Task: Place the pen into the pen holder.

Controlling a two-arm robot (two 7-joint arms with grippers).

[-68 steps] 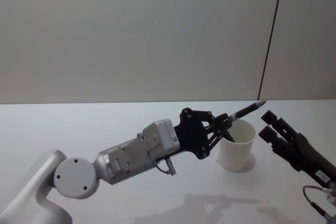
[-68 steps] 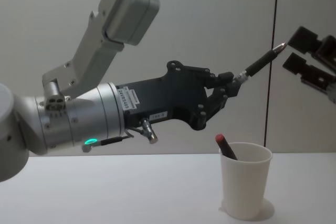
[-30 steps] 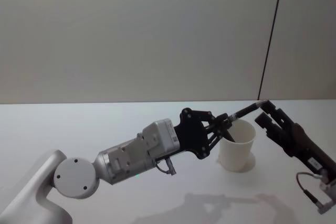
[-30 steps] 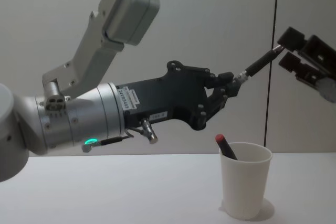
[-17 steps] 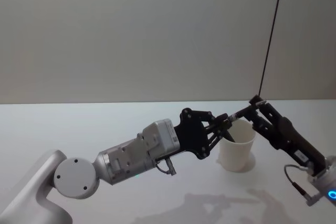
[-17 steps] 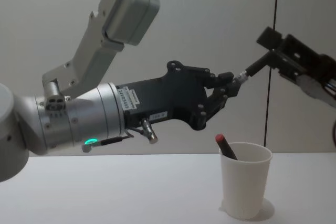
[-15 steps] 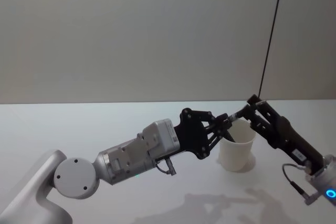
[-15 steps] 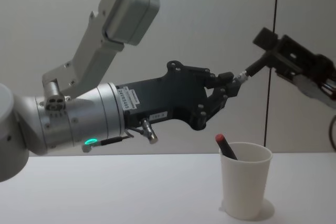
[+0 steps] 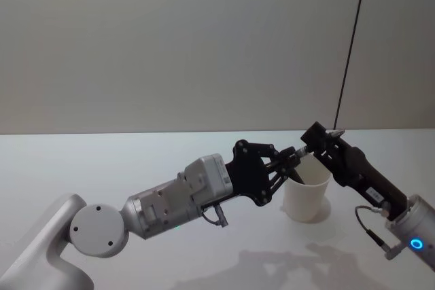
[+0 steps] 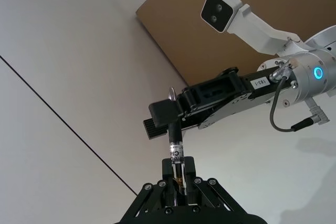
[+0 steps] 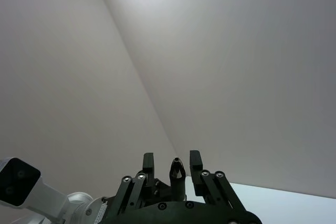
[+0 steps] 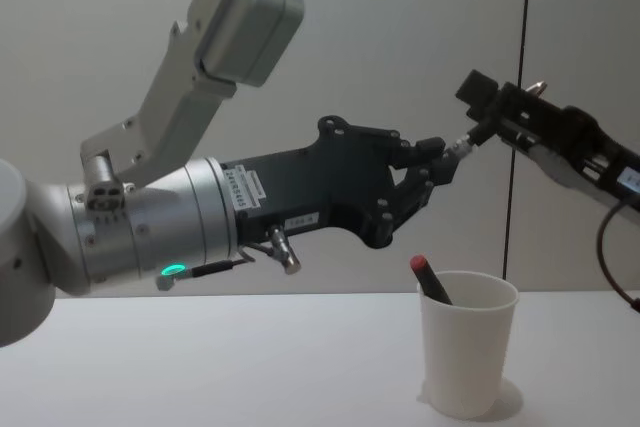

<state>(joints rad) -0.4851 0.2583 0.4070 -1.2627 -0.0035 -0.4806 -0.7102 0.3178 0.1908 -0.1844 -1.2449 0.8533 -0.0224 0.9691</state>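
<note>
A handover is happening above the pen holder [image 12: 466,342]: the left claw [image 12: 437,160] is clamping the pen [image 10: 175,150], while the right claw's [image 9: 321,142] fingers are straddling its tip, spread apart. Next, the right should close firmly before the left releases.

Soft, even indoor light — faint arm shadows on the table [image 9: 285,263], perhaps overhead.

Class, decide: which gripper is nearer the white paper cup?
Left. The left gripper hangs just above and left of the cup, gripping a pen; the right gripper is higher, around the pen's tip.
</note>
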